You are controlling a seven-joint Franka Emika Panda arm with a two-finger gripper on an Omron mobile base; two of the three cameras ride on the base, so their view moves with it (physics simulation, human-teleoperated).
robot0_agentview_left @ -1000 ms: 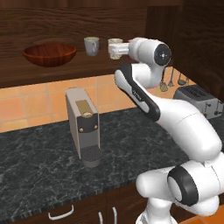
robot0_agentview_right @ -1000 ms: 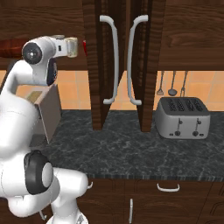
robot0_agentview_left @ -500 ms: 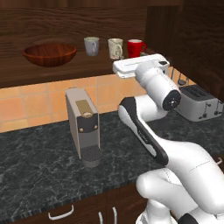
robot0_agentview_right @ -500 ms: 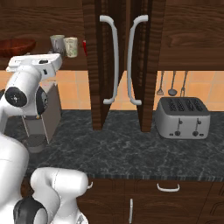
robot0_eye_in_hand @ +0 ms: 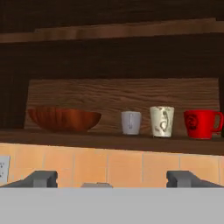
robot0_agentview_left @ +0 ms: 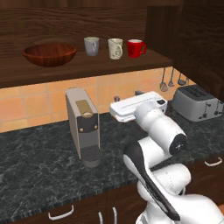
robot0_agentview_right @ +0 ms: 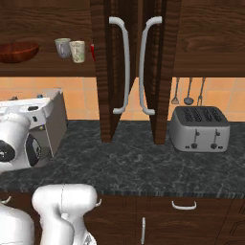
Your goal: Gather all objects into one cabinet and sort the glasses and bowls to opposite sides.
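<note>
Mugs line the cabinet shelf [robot0_agentview_left: 87,65] in the left base view: grey mug [robot0_agentview_left: 91,45], cream mug [robot0_agentview_left: 115,48], red mug [robot0_agentview_left: 136,48], with the wooden bowl [robot0_agentview_left: 49,54] well apart at the left end. Below, a coffee machine [robot0_agentview_left: 83,124] and toaster [robot0_agentview_left: 195,103] stand on the dark marble surface [robot0_agentview_left: 39,162].

Right base view adds 2 cabinet doors [robot0_agentview_right: 162,57] with curved grey handles [robot0_agentview_right: 122,62] and hanging utensils [robot0_agentview_right: 188,91].

Hand view faces the shelf; end effector [robot0_eye_in_hand: 111,179] spread wide, holding nothing.

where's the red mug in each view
Left base view: red mug at the right end of the shelf, rightmost of three mugs.
Right base view: a red sliver beside the cabinet door.
Hand view: far right on the shelf.
Shared landmark: cream mug next to it.
</note>
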